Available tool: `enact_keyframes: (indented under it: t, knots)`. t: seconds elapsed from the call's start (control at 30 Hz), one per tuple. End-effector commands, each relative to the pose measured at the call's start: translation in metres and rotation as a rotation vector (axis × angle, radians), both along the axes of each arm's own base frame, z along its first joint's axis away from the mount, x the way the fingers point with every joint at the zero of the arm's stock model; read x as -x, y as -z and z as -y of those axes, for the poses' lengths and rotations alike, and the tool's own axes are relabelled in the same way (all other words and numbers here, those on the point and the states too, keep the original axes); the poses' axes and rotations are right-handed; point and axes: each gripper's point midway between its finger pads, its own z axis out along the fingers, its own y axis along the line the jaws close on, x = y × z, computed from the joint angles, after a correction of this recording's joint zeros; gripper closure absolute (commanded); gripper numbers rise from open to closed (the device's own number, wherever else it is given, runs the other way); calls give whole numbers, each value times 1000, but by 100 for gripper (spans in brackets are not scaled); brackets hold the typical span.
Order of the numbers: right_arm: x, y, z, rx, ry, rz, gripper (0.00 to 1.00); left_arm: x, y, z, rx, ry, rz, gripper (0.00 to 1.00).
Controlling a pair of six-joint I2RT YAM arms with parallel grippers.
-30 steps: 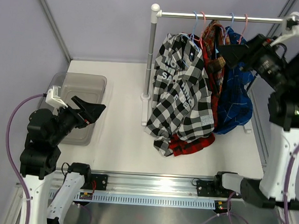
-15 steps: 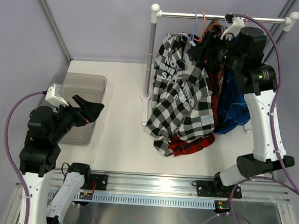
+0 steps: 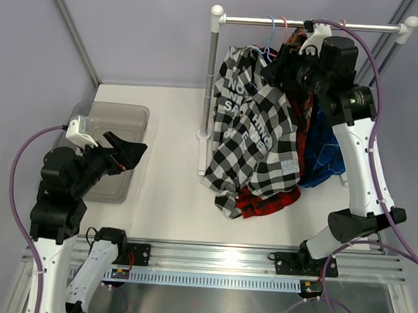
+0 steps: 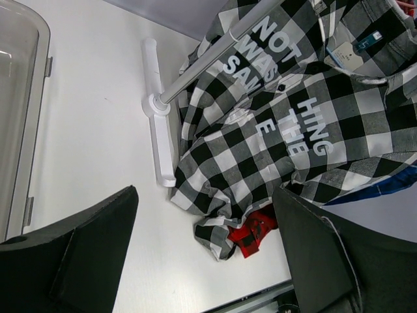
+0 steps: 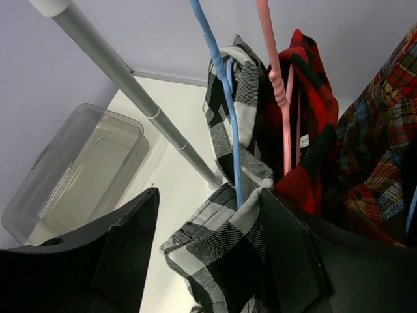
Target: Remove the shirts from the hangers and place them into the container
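We see a black-and-white check shirt [image 3: 257, 131] with white lettering, a red-and-black check shirt [image 3: 266, 201], a tartan shirt [image 5: 378, 137] in brown, red and yellow, and a blue shirt [image 3: 322, 163] with thin pale lines. We also see a light blue hanger [image 5: 221, 98], a pink hanger [image 5: 277, 78] and a translucent smoky-grey container [image 3: 112, 114].

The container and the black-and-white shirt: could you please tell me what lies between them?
In the top view, bare table, then the rack's post and its white foot, right beside the black-and-white shirt.

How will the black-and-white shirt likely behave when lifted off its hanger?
Probably floppy: the shirt hangs in loose folds with a crumpled hem. It may snag rather than slide free, since its collar wraps the blue hanger.
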Motion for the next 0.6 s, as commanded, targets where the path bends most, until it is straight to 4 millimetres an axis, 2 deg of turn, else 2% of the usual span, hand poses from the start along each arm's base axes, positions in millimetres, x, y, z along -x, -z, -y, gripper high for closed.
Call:
enact_keyframes:
  t: [0.0, 0.17, 0.2, 0.3, 0.4, 0.43, 0.57]
  knots:
    - [-13, -1, -6, 33, 7, 41, 32, -4, -11, 6, -4, 43, 61, 10]
    - [-23, 11, -15, 59, 2, 24, 48, -6, -9, 6, -7, 44, 58, 10]
    - [-24, 12, -15, 69, 14, 26, 66, -5, -8, 7, -6, 50, 56, 10]
    - [-26, 10, -13, 87, 39, 41, 100, -6, -6, 7, -5, 53, 54, 10]
    - [-21, -3, -11, 92, 60, 82, 100, -5, -9, 12, -3, 82, 77, 12]
    - [-15, -11, -11, 93, 59, 104, 100, -4, -11, 14, -1, 94, 87, 16]
    - [2, -42, -8, 68, 55, 171, 100, -2, -24, 23, -16, 165, 140, 19]
